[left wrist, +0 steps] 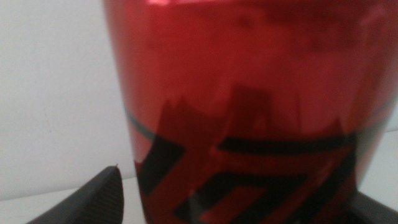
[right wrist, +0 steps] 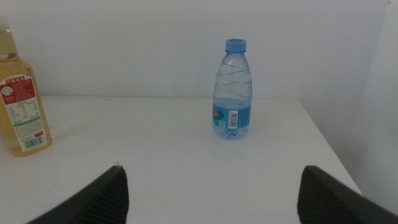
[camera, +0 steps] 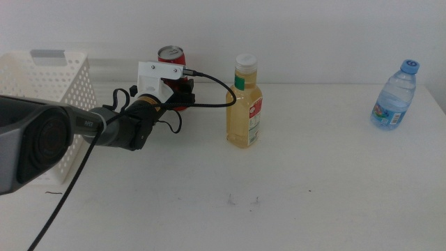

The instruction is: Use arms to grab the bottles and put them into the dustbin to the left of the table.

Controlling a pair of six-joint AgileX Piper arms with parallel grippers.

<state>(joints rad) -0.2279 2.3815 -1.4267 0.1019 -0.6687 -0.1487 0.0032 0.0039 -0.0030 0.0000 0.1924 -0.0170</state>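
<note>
The slim red cola can [camera: 171, 54] stands upright at the back of the table [camera: 293, 202]. My left gripper [camera: 182, 94] reaches in from the left and is around the can's lower part. In the left wrist view the can [left wrist: 249, 93] fills the space between the jaws, with a thin gap beside one jaw, so the left gripper [left wrist: 239, 186] is open. The yellow-liquid bottle [camera: 244, 104] stands just right of the can. The small water bottle [camera: 395, 97] stands far right. My right gripper [right wrist: 211, 205] is open and faces the water bottle [right wrist: 233, 93] from a distance.
The white perforated dustbin [camera: 49, 77] stands at the left edge, behind the left arm. A black cable loops from the left wrist towards the yellow bottle [right wrist: 22, 106]. The table's right edge lies close to the water bottle.
</note>
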